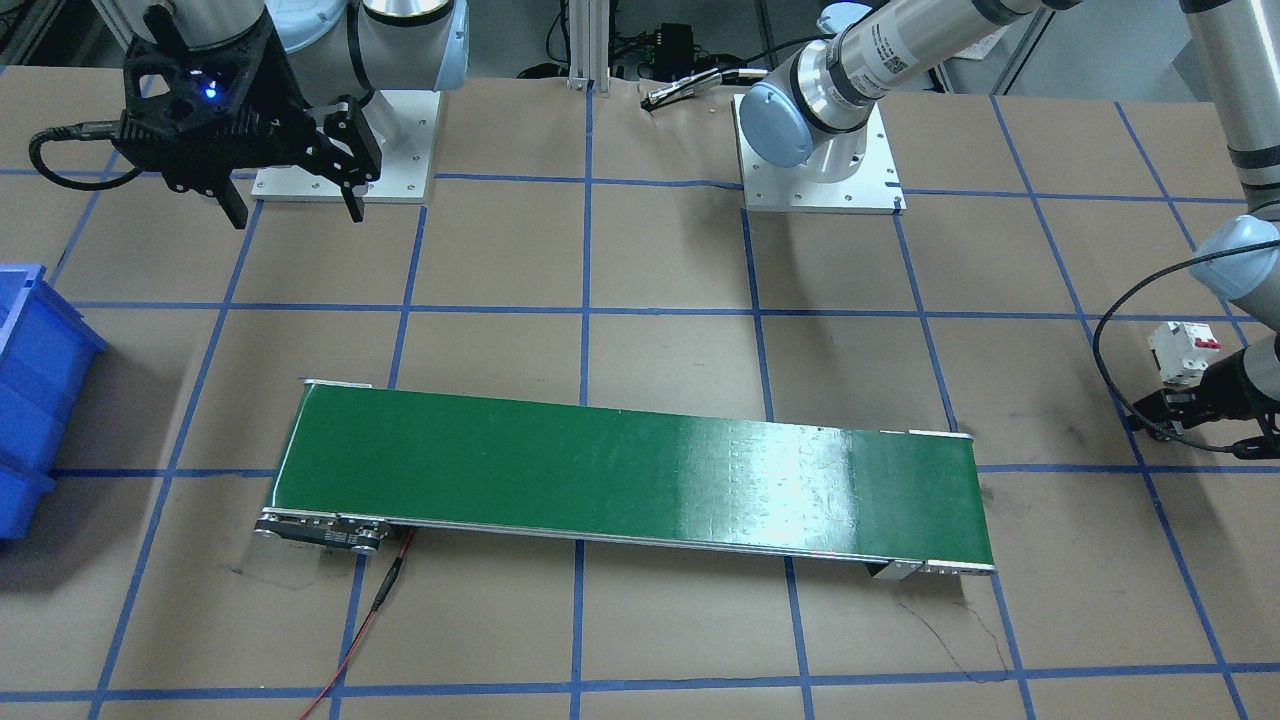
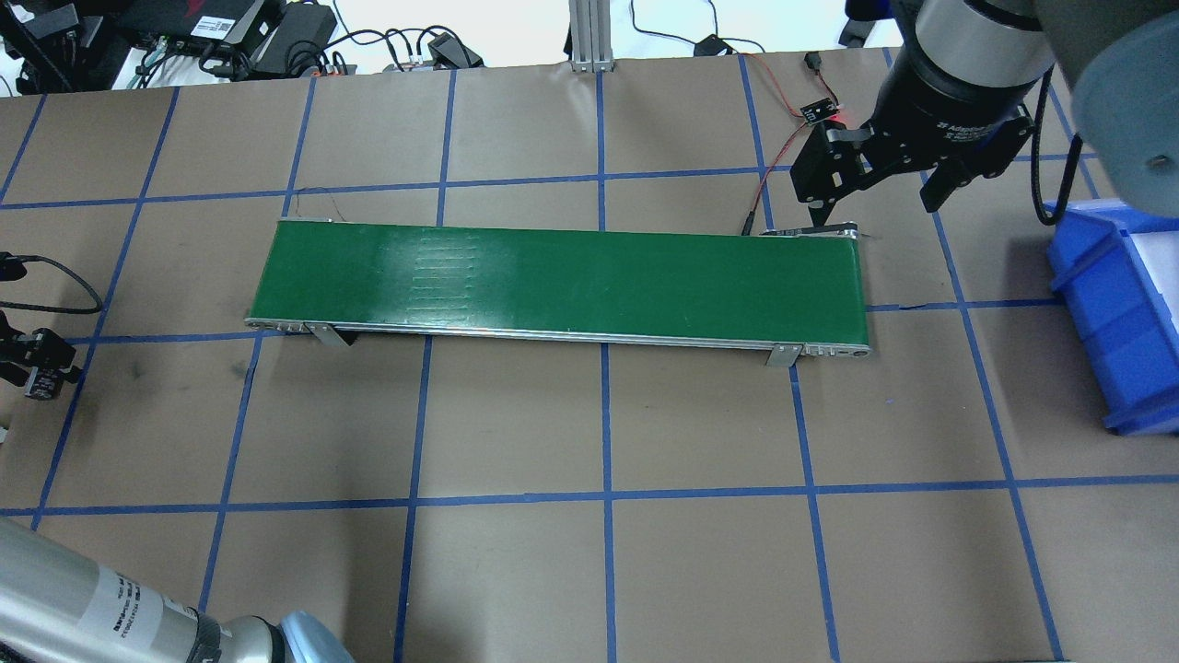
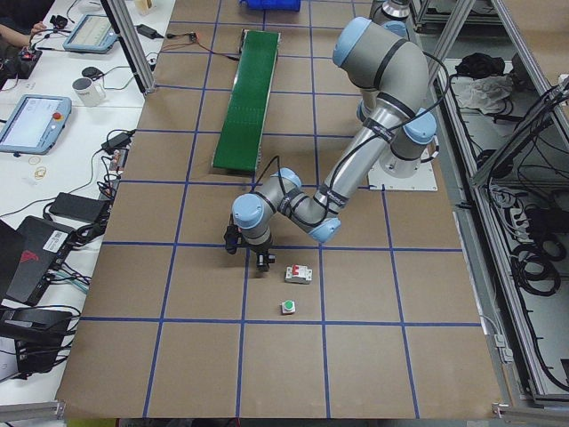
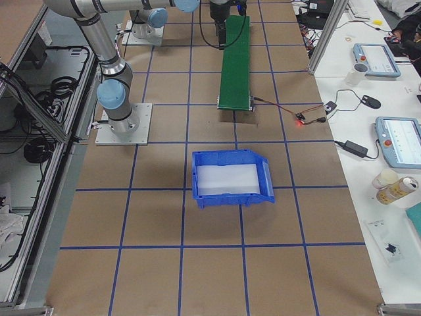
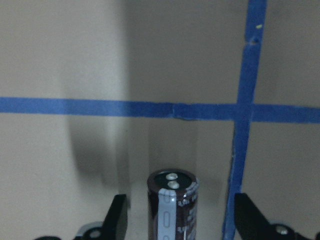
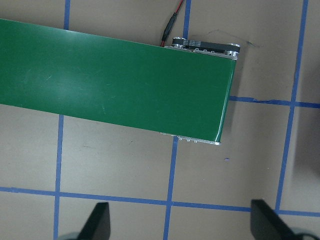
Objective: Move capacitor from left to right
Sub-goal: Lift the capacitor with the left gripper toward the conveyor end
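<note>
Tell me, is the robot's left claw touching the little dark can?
Apart. The left wrist view shows the capacitor standing between the open fingers of the left gripper, bare table visible on both sides.

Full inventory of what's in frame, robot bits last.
capacitor: 1, dark brown, upright on table, robot's left end
breaker: 1, white with red switch, near capacitor
push button: 1, green-capped, beside breaker
conveyor: 1, green, table centre
bin: 1, blue, robot's right end
wire: 1, red, conveyor's right end
table: 1, brown, blue tape grid
left arm: 1, silver, jaws open astride capacitor
right arm: 1, silver, jaws open, raised near conveyor's right end
</note>
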Tool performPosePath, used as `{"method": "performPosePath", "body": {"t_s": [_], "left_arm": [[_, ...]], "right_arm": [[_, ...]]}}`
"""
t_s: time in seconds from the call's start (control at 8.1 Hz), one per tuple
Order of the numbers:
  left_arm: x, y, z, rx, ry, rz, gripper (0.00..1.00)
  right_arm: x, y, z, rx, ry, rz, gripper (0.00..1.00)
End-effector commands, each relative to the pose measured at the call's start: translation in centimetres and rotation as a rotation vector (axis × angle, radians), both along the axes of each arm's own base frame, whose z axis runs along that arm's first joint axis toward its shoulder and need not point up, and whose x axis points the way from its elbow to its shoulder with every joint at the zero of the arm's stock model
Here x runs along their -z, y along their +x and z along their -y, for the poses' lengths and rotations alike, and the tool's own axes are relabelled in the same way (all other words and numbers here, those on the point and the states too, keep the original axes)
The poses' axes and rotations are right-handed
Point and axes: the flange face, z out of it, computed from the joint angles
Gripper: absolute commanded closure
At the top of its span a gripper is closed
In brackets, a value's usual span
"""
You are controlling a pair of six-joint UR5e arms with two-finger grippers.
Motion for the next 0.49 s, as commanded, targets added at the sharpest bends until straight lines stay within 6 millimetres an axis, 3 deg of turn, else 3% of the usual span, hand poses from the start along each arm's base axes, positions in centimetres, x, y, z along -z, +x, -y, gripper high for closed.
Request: {"method": "performPosePath", "body": {"t_s": [0.0,0.25,0.37], "left_arm": [[-0.03,-0.13,0.07,0.010,-0.008,-0.008,0.63],[-0.45,-0.20,-0.26,0.036,0.009,-0.013,0.96],[-0.56,-0.15,-0.23,0.065,0.013,-0.019,1.00]], "right_arm": [[0.00,-0.04,0.01,0.000,0.000,0.000,0.00],[0.09,-0.04,-0.01,-0.001,0.003,0.000,0.00],[0.26,0.02,-0.07,-0.004,0.008,0.000,0.00]]}}
